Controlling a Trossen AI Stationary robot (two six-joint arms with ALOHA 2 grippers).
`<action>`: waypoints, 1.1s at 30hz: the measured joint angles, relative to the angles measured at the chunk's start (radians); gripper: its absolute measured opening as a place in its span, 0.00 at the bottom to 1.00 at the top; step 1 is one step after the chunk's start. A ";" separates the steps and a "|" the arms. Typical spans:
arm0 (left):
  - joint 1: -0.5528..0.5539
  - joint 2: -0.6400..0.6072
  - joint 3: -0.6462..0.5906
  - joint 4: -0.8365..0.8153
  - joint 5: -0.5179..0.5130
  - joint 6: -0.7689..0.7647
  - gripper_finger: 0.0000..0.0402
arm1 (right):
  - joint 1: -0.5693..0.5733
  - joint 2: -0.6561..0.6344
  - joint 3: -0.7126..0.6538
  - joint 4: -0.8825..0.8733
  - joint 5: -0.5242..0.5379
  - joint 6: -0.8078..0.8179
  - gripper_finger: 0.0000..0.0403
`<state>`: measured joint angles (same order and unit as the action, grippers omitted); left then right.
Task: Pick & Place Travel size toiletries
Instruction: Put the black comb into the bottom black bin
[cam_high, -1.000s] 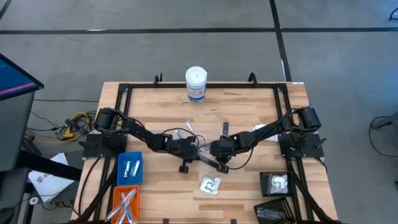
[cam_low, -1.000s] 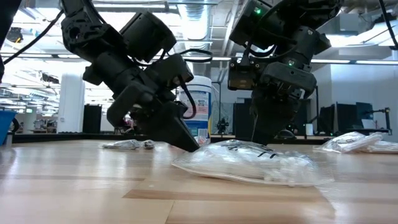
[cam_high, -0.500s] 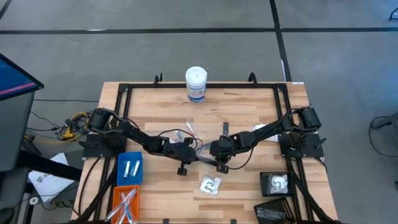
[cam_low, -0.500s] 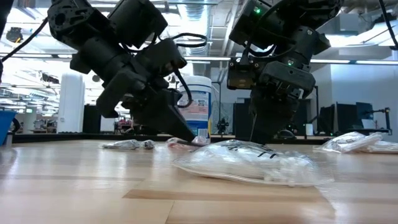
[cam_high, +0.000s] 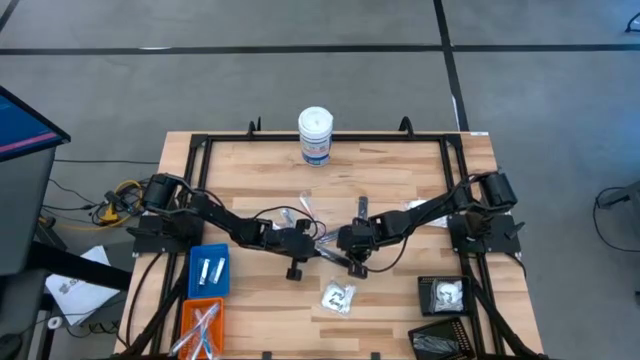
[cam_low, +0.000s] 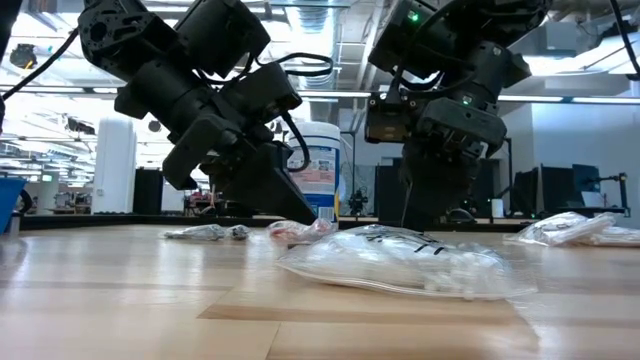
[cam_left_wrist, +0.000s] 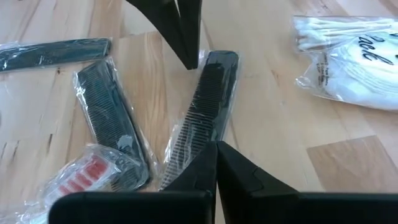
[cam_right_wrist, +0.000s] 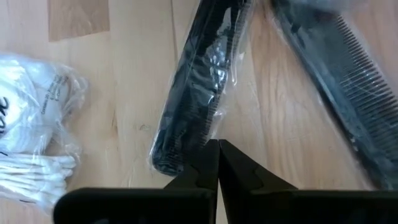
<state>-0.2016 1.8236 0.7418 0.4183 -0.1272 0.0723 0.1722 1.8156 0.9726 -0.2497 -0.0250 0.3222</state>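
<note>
Centrally on the table, both grippers meet over a wrapped black comb (cam_left_wrist: 208, 99). Left gripper (cam_left_wrist: 216, 152) and right gripper (cam_right_wrist: 217, 149) each have fingers pressed together, holding nothing. Judgement: comb is light and stiff, but its clear sleeve looks slippery; best pinched across the spine mid-length. Cotton-swab packet (cam_left_wrist: 348, 50) lies just beside, soft and crinkly. Its cursive lettering is only partly visible, not readable.

Closed left tool (cam_left_wrist: 216, 155) over a wrapped black comb (cam_left_wrist: 202, 109).

Black combs (cam_left_wrist: 205, 99); white swabs (cam_left_wrist: 348, 46); blue bin (cam_high: 209, 270).
</note>
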 joint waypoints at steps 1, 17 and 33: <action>0.000 0.000 0.000 0.000 0.000 0.000 0.00 | -0.001 -0.002 0.000 0.005 0.000 -0.004 0.02; 0.028 0.003 -0.039 -0.031 0.027 -0.032 0.00 | -0.002 -0.003 0.001 0.021 0.000 -0.008 0.19; 0.042 0.011 -0.043 -0.123 0.101 -0.083 0.00 | -0.005 -0.003 0.000 -0.001 0.000 -0.008 0.19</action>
<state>-0.1592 1.8343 0.6987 0.2951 -0.0262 -0.0106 0.1673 1.8130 0.9730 -0.2508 -0.0254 0.3142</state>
